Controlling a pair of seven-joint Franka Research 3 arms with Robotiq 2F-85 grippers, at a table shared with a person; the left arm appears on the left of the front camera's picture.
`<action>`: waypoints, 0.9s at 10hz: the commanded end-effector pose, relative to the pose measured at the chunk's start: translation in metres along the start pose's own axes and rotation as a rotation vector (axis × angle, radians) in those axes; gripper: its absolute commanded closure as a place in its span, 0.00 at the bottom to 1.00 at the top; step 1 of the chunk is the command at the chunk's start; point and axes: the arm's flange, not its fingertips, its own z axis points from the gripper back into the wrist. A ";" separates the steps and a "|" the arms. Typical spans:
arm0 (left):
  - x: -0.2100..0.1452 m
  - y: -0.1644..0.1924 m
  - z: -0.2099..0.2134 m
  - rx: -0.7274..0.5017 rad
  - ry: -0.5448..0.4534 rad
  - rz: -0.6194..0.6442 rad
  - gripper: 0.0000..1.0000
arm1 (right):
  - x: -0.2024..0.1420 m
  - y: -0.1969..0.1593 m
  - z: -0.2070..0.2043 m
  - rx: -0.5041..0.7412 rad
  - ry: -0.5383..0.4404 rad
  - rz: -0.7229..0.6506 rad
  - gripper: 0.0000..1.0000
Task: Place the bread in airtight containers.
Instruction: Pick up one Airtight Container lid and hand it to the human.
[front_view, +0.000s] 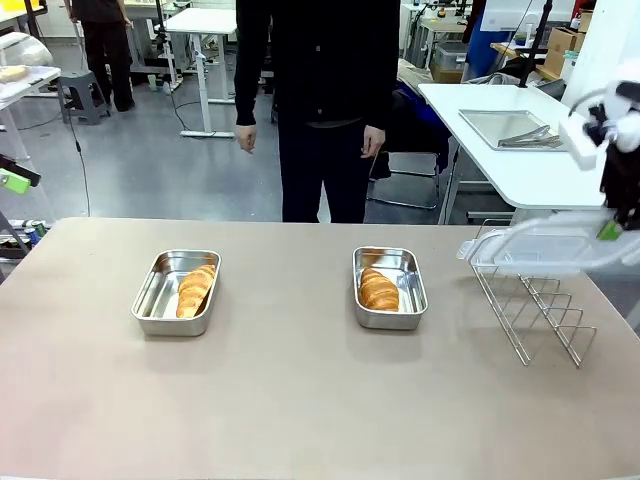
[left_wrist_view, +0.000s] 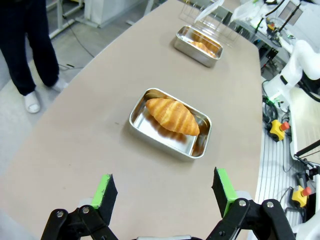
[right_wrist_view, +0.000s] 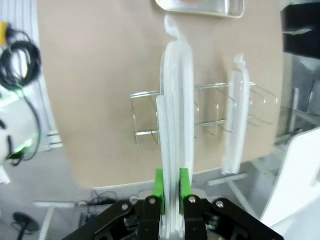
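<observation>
Lidding step, by my reading: one golden, ridged croissant (front_view: 196, 290) lies in the left pan (front_view: 148, 300), another croissant (front_view: 378, 290) in the centre-right pan (front_view: 412, 292), both on the desk (front_view: 300, 400). The right fingers (right_wrist_view: 158, 182) are clamped on a clear lid (right_wrist_view: 176, 100), held above the wire rack (front_view: 540, 310) at the right of the front frame; a second lid (right_wrist_view: 236, 120) stands in the rack. The left fingers (left_wrist_view: 105, 192) are spread wide, holding nothing. Next, the held lid likely needs carrying across and lining up squarely over the centre-right pan
</observation>
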 end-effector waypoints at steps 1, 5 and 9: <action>0.000 -0.001 0.000 0.002 0.007 -0.008 0.00 | 0.020 0.014 0.046 -0.085 -0.012 0.095 1.00; 0.000 -0.001 0.000 0.002 0.007 -0.008 0.00 | 0.078 0.000 0.068 -0.415 0.026 0.296 1.00; 0.000 -0.001 0.000 0.002 0.007 -0.008 0.00 | 0.101 -0.093 0.048 -0.503 -0.101 0.384 1.00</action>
